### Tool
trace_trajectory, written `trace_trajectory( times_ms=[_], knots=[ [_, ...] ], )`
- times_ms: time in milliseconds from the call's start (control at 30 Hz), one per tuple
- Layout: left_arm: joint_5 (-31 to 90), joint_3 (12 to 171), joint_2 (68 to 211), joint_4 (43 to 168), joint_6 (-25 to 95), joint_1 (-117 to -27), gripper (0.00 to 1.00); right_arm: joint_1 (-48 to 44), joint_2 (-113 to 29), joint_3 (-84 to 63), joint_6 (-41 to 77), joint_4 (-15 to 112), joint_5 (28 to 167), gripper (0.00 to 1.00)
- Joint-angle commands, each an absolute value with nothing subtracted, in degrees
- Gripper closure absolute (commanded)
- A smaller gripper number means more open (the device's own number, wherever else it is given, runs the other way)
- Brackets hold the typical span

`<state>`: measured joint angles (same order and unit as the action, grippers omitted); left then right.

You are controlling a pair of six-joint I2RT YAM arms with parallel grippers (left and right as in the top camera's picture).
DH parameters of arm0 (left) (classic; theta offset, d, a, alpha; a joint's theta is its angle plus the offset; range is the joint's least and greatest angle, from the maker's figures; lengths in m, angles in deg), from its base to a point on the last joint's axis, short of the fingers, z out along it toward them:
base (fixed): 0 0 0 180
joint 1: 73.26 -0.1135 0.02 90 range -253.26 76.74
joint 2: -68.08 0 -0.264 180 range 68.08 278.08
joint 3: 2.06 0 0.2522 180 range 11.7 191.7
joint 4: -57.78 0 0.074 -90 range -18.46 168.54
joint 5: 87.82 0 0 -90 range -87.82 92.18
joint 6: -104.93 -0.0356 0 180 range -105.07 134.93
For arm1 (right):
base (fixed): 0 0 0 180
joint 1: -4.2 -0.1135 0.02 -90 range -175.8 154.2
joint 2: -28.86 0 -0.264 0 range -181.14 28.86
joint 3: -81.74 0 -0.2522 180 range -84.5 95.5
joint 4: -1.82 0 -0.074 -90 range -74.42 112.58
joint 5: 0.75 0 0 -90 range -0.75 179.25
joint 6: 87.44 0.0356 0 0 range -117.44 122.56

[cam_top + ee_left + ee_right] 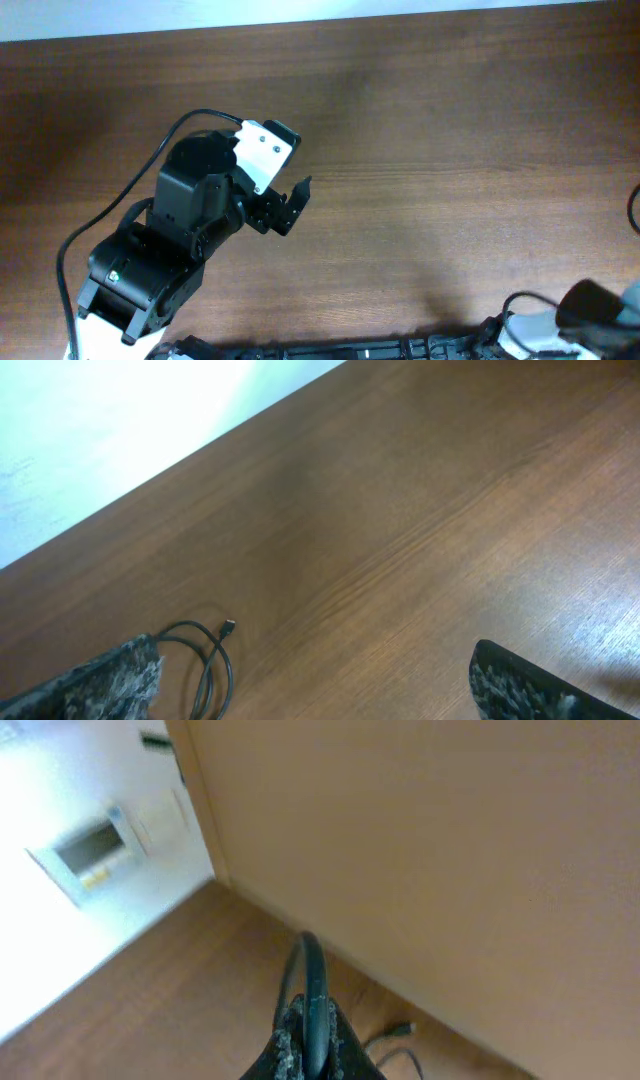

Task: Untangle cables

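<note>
My left gripper [290,205] is open and empty, hovering over bare wood at the table's left middle. In the left wrist view its two fingers [315,685] stand wide apart, and a thin black cable [205,655] with a small plug lies looped on the table beside the left finger, not touched. My right gripper [312,1045] is shut on a black cable loop [310,980] that rises between its fingers. A second cable end [398,1032] with a plug lies on the table behind it. The right arm [590,305] sits at the front right corner.
A short arc of black cable [634,210] shows at the table's right edge. A tan wall or board [450,850] stands close behind the right gripper. The left arm's own black lead [110,205] curves along the left side. A black rail [330,350] runs along the front edge.
</note>
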<state>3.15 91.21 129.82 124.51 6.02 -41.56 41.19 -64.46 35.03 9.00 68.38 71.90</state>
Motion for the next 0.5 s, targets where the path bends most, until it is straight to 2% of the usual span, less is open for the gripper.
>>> trace_trajectory(
  times_ms=[0,267,467],
  knots=[
    [2.3,91.6,129.9,124.4,6.7,-41.6,0.01,41.5,-67.8,35.7,9.0,69.0,69.1,0.96],
    [2.3,91.6,129.9,124.4,6.7,-41.6,0.01,41.7,-73.7,35.5,10.1,71.2,69.0,0.96],
    [2.3,91.6,129.9,124.4,6.7,-41.6,0.01,45.8,-77.7,34.7,14.3,76.1,69.3,0.96]
  ],
)
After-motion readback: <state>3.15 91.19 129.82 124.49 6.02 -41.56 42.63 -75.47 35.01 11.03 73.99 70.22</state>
